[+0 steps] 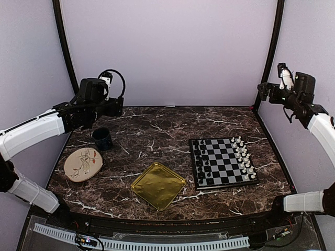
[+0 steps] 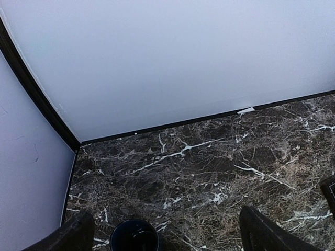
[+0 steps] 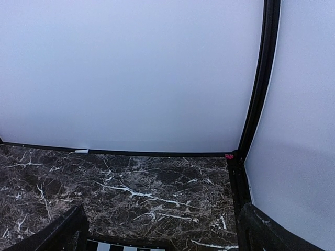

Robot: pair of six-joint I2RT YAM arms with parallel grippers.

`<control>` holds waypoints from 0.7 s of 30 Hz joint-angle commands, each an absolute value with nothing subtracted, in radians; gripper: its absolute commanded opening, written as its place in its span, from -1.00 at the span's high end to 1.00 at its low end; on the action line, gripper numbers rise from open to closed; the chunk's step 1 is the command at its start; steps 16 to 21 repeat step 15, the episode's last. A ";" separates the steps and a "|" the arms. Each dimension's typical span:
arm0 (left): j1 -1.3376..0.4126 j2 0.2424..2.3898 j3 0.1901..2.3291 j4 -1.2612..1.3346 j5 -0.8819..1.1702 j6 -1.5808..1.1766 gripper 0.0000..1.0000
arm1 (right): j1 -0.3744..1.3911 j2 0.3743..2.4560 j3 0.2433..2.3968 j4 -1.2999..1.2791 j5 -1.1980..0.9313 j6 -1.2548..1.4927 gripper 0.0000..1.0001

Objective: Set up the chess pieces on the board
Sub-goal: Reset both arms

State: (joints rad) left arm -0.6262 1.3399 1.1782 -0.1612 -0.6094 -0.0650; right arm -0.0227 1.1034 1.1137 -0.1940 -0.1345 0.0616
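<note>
Top view, board: the board (image 1: 225,163) lies at 4 o'clock on the worktop (image 1: 157,130). The black chess pieces (image 1: 202,163) line its 9 o'clock side and the white chess pieces (image 1: 244,157) its 3 o'clock side.
Top view, progress: we judge the set-up all but done, though exact squares are too small to check.
Top view, arms: the left end effector (image 1: 116,106) and right end effector (image 1: 263,92) hang high, well apart from the board.
Left wrist: its fingers (image 2: 73,235) are spread and empty above a dark mug (image 2: 134,236), with no pieces visible.
Right wrist: it is spread and empty, and only a strip of the board shows at 6 o'clock.
</note>
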 commanded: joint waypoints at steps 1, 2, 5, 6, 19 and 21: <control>-0.621 1.334 1.195 -0.169 -0.613 -0.078 -0.98 | -0.030 1.103 1.077 -0.159 -0.128 0.070 -1.00; -0.621 1.336 1.197 -0.171 -0.611 -0.078 -0.98 | -0.029 1.104 1.072 -0.157 -0.128 0.070 -1.00; -0.621 1.341 1.207 -0.182 -0.593 -0.079 -0.98 | -0.029 1.104 1.078 -0.160 -0.128 0.070 -1.00; -0.621 1.342 1.214 -0.185 -0.590 -0.078 -0.97 | -0.030 1.103 1.087 -0.165 -0.128 0.070 -1.00; -0.621 1.297 1.169 -0.113 -0.544 -0.060 -0.98 | -0.029 1.111 1.131 -0.187 -0.128 0.070 -1.00; -0.621 1.297 1.169 -0.113 -0.544 -0.060 -0.98 | -0.029 1.111 1.131 -0.187 -0.128 0.070 -1.00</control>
